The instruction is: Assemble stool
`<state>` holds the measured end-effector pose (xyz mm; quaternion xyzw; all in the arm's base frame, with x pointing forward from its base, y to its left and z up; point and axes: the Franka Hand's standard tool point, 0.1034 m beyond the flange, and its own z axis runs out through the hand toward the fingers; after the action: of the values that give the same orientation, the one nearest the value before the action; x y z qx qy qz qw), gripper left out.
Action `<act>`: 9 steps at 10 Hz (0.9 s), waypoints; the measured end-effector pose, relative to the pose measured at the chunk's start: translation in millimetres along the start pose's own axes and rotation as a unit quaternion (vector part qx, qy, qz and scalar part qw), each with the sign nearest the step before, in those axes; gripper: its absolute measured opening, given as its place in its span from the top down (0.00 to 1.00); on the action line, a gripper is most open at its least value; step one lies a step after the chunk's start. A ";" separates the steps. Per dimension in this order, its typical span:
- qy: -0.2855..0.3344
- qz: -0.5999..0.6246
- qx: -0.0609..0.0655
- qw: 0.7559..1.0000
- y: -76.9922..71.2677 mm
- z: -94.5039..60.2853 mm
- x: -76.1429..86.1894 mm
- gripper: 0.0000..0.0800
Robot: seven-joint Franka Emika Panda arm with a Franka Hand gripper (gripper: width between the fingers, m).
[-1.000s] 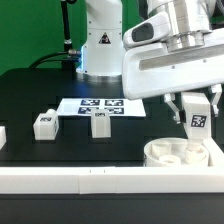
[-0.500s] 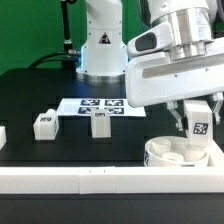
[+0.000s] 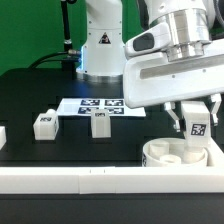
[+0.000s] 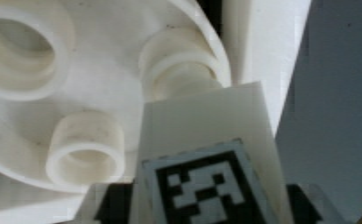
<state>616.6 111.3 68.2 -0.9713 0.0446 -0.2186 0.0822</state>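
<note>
White border rail [image 3: 90, 180] along the near edge, round seat [image 3: 178, 153] against it (exterior view's right), gripper [image 3: 197, 113] clenched on a tagged leg [image 3: 199, 128] just over the seat, loose leg [image 3: 44, 123] and another leg [image 3: 99, 122] apart on open black table [image 3: 40, 95], marker board [image 3: 100, 105] beyond.

- gripper [image 3: 197, 116] is clamped on a leg [image 3: 198, 126], held upright right over the round seat [image 3: 176, 157]
- second leg [image 3: 43, 123] and third leg [image 3: 99, 122] stand apart on the black table [image 3: 30, 95]
- marker board [image 3: 100, 104] lies flat just behind them

Glossy white arm [image 3: 165, 75] with ribbed silver wrist [image 3: 186, 24]
</note>
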 end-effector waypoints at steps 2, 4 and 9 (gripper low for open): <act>0.000 0.000 0.000 1.000 0.0 0.0 0.0 0.37; 0.000 0.000 0.000 1.000 0.0 0.0 0.0 0.20; 0.000 0.000 0.000 1.000 0.0 0.1 -0.1 0.19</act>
<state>616.5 111.2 68.2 -0.9714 0.0446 -0.2184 0.0822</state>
